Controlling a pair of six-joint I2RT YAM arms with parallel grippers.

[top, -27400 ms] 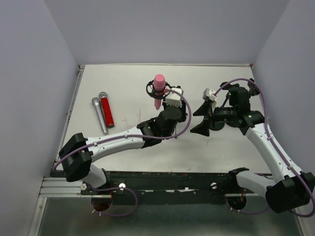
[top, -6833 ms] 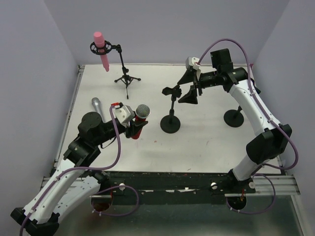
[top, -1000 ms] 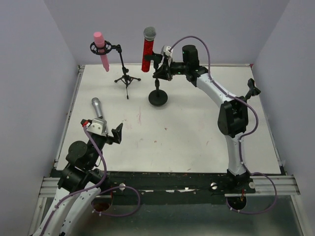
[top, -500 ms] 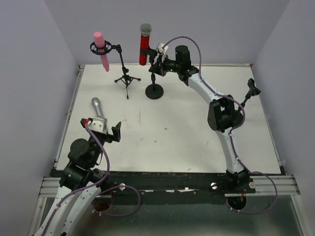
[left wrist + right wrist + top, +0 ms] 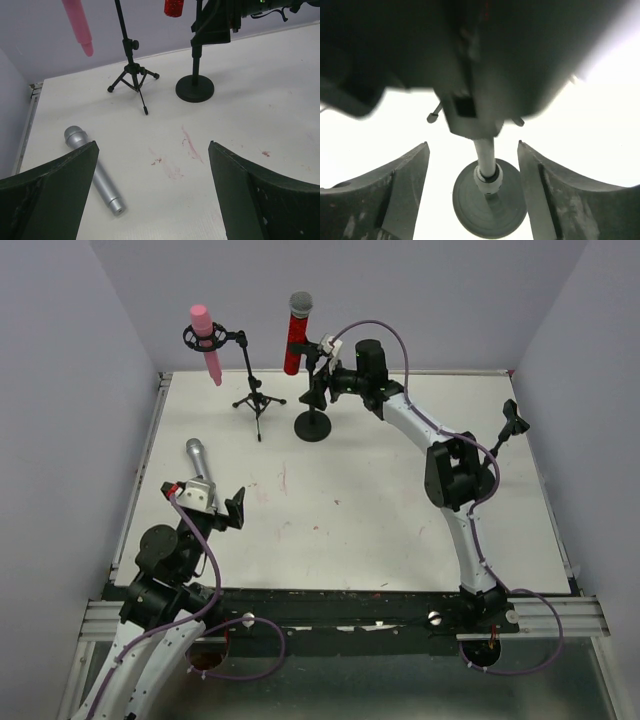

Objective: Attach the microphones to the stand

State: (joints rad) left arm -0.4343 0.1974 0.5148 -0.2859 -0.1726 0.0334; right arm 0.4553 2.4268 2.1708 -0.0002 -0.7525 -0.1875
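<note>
White tabletop (image 5: 400, 500), plain grey walls all round. At the back, the pink microphone (image 5: 205, 340) sits head-up and tilted in the ring of the tripod stand (image 5: 257, 400), and the red microphone (image 5: 296, 335) stands upright in the clip of the round-base stand (image 5: 313, 426). The right gripper (image 5: 471, 146) is right at that stand, fingers spread either side of the pole, daylight on both sides. The silver microphone (image 5: 95, 172) lies flat on the tabletop near the left edge. The left gripper (image 5: 152, 150) hovers just on its near side, jaws wide apart, holding nothing.
</note>
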